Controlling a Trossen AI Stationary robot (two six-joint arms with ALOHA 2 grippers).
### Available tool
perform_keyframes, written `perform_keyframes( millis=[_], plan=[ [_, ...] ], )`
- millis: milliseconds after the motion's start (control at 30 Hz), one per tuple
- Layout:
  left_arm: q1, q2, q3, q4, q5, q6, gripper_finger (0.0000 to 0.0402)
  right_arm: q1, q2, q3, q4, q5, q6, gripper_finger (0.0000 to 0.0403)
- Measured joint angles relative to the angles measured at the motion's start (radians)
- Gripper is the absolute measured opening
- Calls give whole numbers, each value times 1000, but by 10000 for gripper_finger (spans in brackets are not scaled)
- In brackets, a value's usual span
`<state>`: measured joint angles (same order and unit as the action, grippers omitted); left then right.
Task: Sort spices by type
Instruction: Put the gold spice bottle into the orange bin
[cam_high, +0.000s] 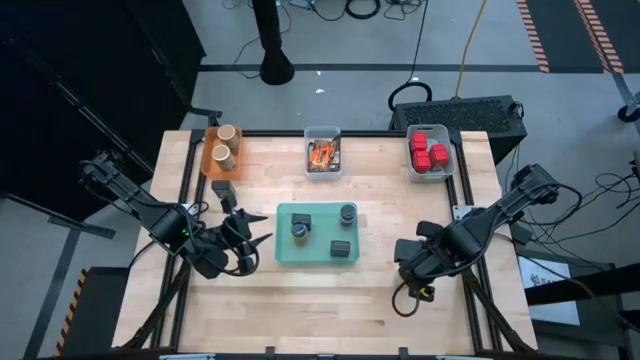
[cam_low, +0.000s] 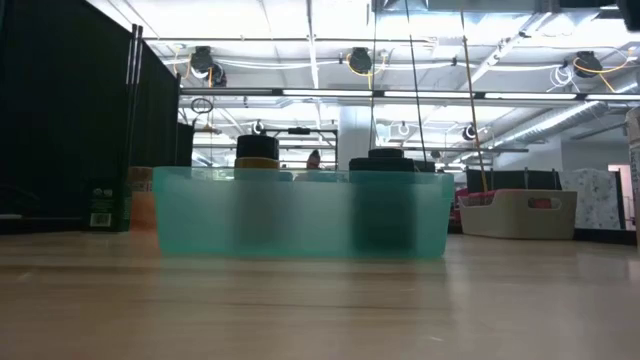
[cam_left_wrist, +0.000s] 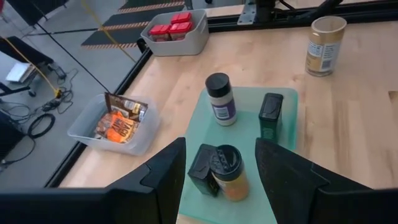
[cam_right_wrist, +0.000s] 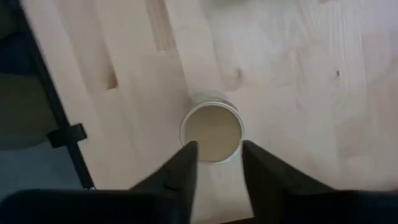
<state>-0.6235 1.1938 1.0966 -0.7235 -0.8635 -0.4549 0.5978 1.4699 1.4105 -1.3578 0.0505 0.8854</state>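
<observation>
Teal tray (cam_high: 320, 215) – four dark spices (cam_high: 300, 229); orange bin (cam_high: 207, 160) – two tan jars (cam_high: 228, 133)

The desk (cam_high: 300, 300) is pale wood planks with visible grain and a smooth, faintly sheeny finish. The teal tray (cam_high: 318, 256) looks like translucent plastic, frosted in the low view. The dark jars (cam_left_wrist: 221, 99) have matt black plastic lids and paper labels. The packets (cam_left_wrist: 118, 126) in the clear plastic bin (cam_left_wrist: 84, 127) are glossy printed foil. The red cubes (cam_high: 429, 152) look smooth, and the grey bin (cam_high: 412, 172) holding them is matt plastic. The tan jar (cam_right_wrist: 212, 134) has a smooth pale top.
</observation>
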Motion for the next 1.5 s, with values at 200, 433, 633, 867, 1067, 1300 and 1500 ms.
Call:
perform_keyframes(
  millis=[200,433,633,867,1067,1300,1500],
  plan=[
    [0,0,0,0,-29,18,194,5,64,0,-8,0,12,244],
    [0,0,0,-1,-30,18,194,22,85,-19,-26,-33,51,356],
    [0,0,0,-4,-31,18,194,90,85,-60,-145,-140,143,360],
    [0,0,0,-4,-31,18,194,156,84,-153,-109,-104,153,242],
    [0,0,0,-4,-31,21,194,157,84,-343,-17,-44,102,42],
    [0,0,0,-3,-32,23,194,156,84,-410,131,82,80,6],
    [0,0,0,-3,-36,23,194,156,84,-410,253,111,58,1]
  ],
)
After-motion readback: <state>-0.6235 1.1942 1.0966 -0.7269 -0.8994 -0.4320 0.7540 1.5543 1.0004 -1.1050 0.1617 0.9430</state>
